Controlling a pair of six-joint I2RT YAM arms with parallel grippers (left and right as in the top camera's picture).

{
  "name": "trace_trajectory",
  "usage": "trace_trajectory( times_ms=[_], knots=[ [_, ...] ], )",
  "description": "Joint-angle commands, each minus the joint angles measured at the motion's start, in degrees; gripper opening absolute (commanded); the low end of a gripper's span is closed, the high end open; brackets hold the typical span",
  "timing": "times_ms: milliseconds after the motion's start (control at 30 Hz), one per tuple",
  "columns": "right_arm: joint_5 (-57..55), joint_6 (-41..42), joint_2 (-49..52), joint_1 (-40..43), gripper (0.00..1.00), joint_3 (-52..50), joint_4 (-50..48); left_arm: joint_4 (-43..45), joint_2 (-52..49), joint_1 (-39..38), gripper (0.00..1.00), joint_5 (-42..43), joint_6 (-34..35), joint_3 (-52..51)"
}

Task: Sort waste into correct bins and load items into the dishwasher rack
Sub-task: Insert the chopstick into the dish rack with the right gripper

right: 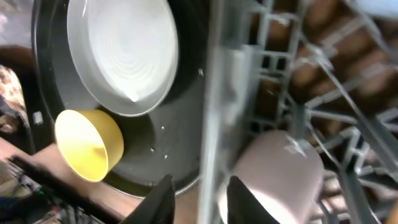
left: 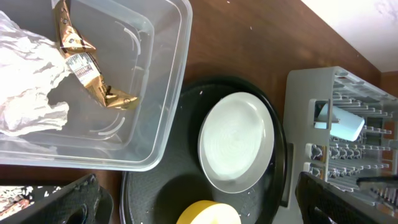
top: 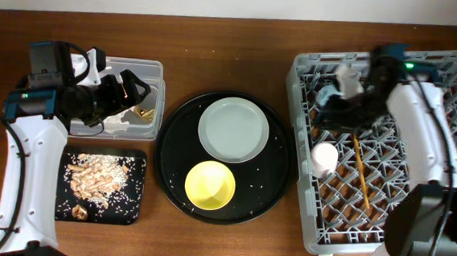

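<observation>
Left gripper (top: pixel 130 91) hung over the clear tub (top: pixel 156 99), fingers wide apart, empty. Napkin (left: pixel 31 87) and wrapper (left: pixel 87 68) lay inside, likely sorted. Scraps (top: pixel 100 175) were in the near-left black tray (top: pixel 139 190).

Right gripper (right: pixel 202 196) was moving above the rack (top: pixel 302 222) near its left wall, narrow gap, nothing between. View blurred.

Pink cup (top: pixel 324 157) and chopsticks (top: pixel 360 173) were racked.

Plate (top: pixel 233 128) and yellow bowl (top: pixel 210 185), centre, looked like the 2 items outstanding. Open room above; rack wall close on the right.

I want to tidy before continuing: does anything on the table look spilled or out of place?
Yes. Small white crumbs lie scattered on the large round black tray, around the plate and the yellow bowl, instead of in the shallow black tray with the food scraps. Nothing else stands out.
</observation>
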State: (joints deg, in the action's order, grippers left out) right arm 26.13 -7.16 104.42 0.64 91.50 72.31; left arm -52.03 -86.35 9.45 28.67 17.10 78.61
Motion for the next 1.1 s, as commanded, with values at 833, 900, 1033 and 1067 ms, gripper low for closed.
trace_trajectory(
  times_ms=[833, 900, 1033, 1067],
  knots=[
    [-24.2, 11.3, 1.2, -14.1, 0.14, -10.8, -22.6, 0.1, 0.7, 0.2, 1.00, -0.3, -0.5, 0.2],
    [-24.2, 11.3, 1.2, -14.1, 0.20, -10.7, -22.2, 0.1, 0.7, 0.2, 1.00, -0.3, -0.5, 0.2],
    [-24.2, 11.3, 0.7, -14.1, 0.40, -1.4, -13.2, 0.1, 0.7, 0.2, 1.00, -0.3, -0.5, 0.2],
    [-22.9, 11.3, 0.4, -14.1, 0.42, 3.5, -8.1, 0.1, 0.7, 0.2, 1.00, -0.3, -0.5, 0.2]
  ],
)
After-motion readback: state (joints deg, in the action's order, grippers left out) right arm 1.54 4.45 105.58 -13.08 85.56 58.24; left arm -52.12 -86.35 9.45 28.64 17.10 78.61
